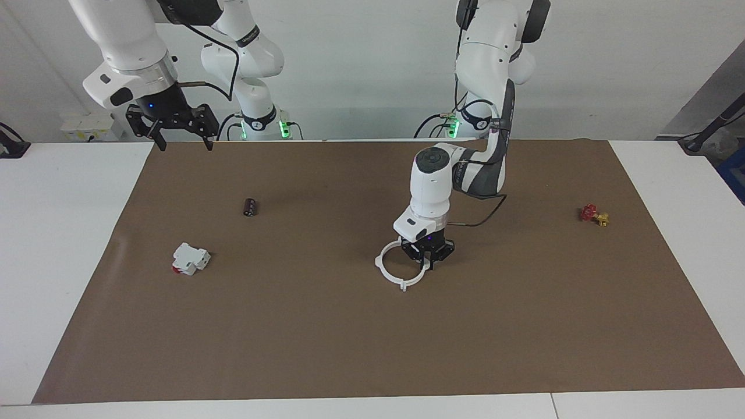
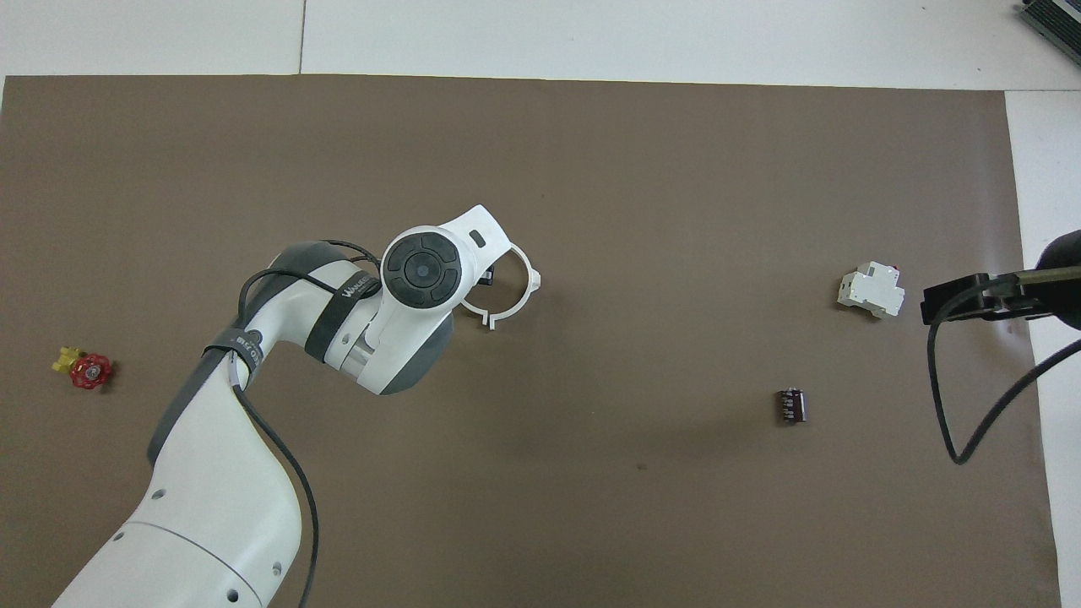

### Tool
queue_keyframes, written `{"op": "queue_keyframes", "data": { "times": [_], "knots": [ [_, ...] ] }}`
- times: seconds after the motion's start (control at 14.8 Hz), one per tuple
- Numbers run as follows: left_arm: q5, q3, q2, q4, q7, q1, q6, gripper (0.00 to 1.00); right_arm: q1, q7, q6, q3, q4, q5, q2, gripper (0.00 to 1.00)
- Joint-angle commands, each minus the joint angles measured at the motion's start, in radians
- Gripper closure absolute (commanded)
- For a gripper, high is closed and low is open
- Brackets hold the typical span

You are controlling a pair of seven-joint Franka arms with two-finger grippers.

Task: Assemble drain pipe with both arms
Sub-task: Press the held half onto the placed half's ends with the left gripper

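Observation:
The drain pipe (image 1: 391, 272) lies as a white four-tabbed ring on the middle of the brown mat. My left arm reaches down to it, and my left gripper (image 1: 427, 266) stands at the ring's rim toward the left arm's end, fingers close together on the thin arc. In the overhead view the left wrist covers part of the ring (image 2: 525, 291) and hides the gripper. My right gripper (image 1: 183, 144) hangs open and empty, raised over the mat's side at the right arm's end; it also shows in the overhead view (image 2: 937, 306).
A white blocky part with a red end (image 1: 190, 258) (image 2: 871, 291) and a small dark cylinder (image 1: 251, 206) (image 2: 791, 404) lie toward the right arm's end. A red-and-yellow valve (image 1: 593, 215) (image 2: 84, 368) lies toward the left arm's end.

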Motion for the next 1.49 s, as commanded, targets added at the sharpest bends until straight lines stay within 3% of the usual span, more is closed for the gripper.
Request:
{"op": "queue_keyframes", "data": {
  "times": [0.0, 1.42],
  "knots": [
    [0.017, 0.01, -0.012, -0.049, -0.025, -0.035, -0.008, 1.0, -0.019, -0.039, -0.013, 0.005, -0.008, 0.022, -0.011, 0.0],
    [0.008, 0.007, -0.022, -0.074, -0.021, -0.035, -0.002, 1.0, -0.017, -0.039, -0.002, 0.003, -0.008, 0.022, -0.011, 0.0]
  ]
}}
